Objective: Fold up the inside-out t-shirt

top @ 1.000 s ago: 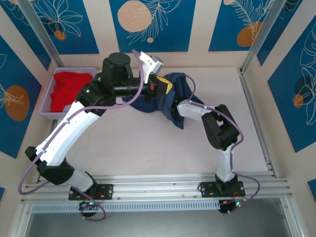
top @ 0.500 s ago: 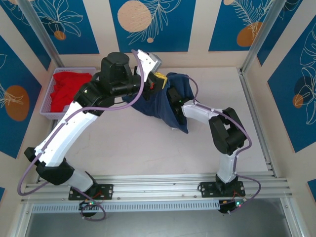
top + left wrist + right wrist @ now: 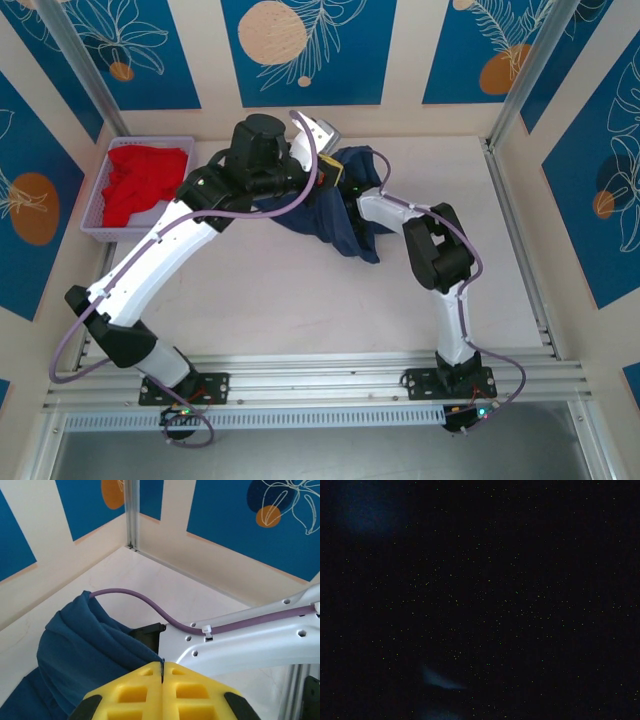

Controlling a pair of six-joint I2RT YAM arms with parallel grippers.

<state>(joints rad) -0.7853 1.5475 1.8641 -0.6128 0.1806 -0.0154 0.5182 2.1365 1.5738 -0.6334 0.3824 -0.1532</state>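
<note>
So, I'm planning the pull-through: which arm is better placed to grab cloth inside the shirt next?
Probably the right: the right arm reaches inside the navy t-shirt, its wrist view dark. The left claw is shut on the cloth, holding it up.

The left arm [image 3: 150, 260] stretches far forward and leans right. The left tool [image 3: 162, 672], yellow, is squeezed tight on the t-shirt [image 3: 80, 650]. The right arm [image 3: 440, 262] bends sharply at the elbow, and its wrist goes under the cloth.
</note>
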